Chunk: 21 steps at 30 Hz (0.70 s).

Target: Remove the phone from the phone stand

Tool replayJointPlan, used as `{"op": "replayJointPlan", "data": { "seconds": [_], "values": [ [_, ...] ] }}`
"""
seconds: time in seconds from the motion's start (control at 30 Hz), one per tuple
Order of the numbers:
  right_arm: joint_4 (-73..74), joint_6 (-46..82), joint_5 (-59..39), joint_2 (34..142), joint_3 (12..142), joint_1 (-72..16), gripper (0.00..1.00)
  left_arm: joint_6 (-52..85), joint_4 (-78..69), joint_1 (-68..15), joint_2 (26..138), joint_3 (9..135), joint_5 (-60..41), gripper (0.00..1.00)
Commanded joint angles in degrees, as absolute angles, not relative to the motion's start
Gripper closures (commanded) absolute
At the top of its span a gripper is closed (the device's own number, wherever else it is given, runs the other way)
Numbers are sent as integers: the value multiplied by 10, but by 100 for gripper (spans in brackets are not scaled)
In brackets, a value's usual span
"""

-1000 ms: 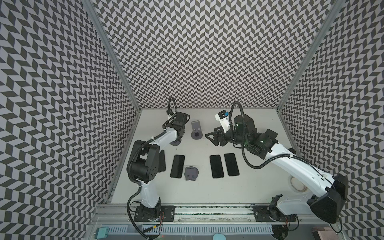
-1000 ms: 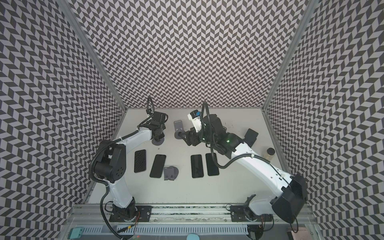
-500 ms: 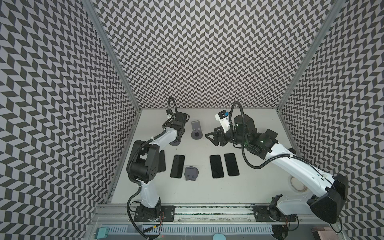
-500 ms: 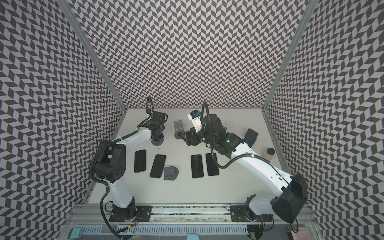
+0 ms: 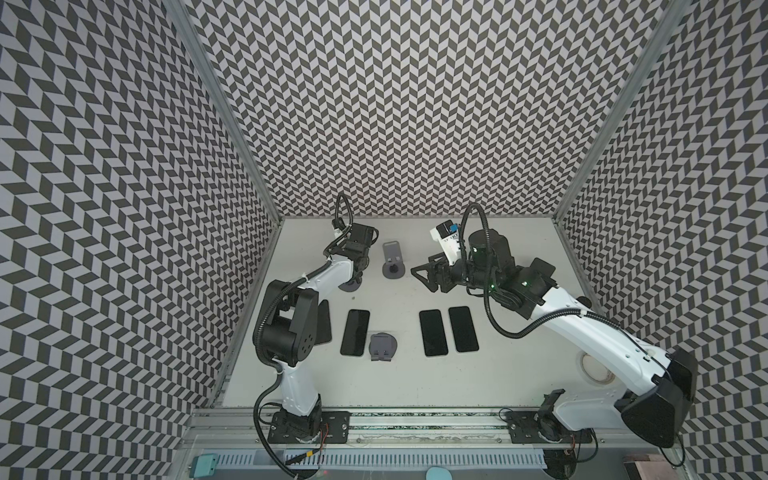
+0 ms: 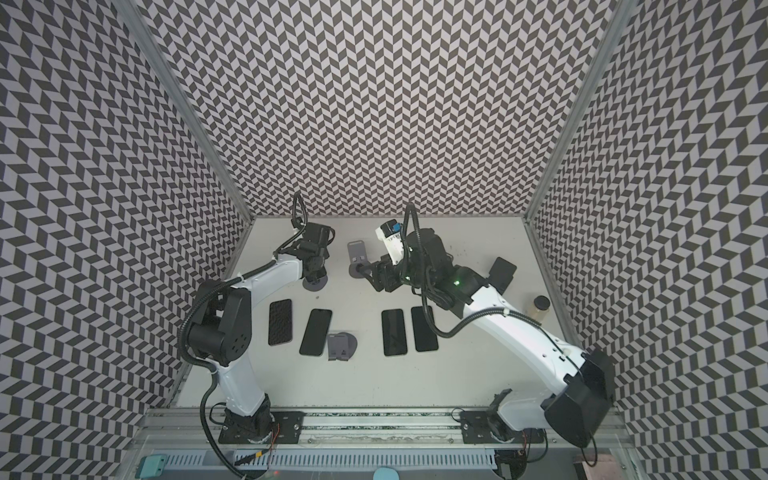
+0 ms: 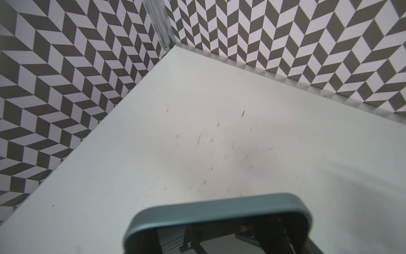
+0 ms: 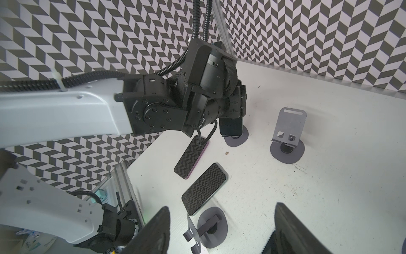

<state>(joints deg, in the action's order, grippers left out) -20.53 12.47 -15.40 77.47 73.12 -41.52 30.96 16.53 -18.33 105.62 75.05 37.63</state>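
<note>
- In a top view the left tool (image 5: 356,269) stands over the phone stand (image 5: 348,287) at the bench's (image 5: 519,395) back left, covering it; the right tool (image 5: 424,280) hangs wide and empty beside an empty stand (image 5: 392,257).
- Four spare phones (image 6: 315,332) and an upright stand (image 5: 382,347) are nearer the front, clear.
- The left wrist view catches only the phone's (image 7: 219,209) top edge.
- The right wrist view shows it upright on its stand, top pinched in the narrow left tool, set for a straight lift, I'd judge.
</note>
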Motion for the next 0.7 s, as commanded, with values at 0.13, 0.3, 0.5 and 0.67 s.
{"op": "replayJointPlan", "data": {
  "seconds": [0.13,0.3,0.5,0.67],
  "values": [
    [-181,125,-152,755,732,-418,28,319,148,-178,1024,738,375,30],
    [-182,127,-149,755,732,-419,28,317,138,-178,1013,731,371,32],
    [-182,131,-150,756,736,-418,28,317,131,-177,1004,725,367,32],
    [-185,130,-149,755,737,-419,28,310,116,-177,996,718,364,32]
  ]
}}
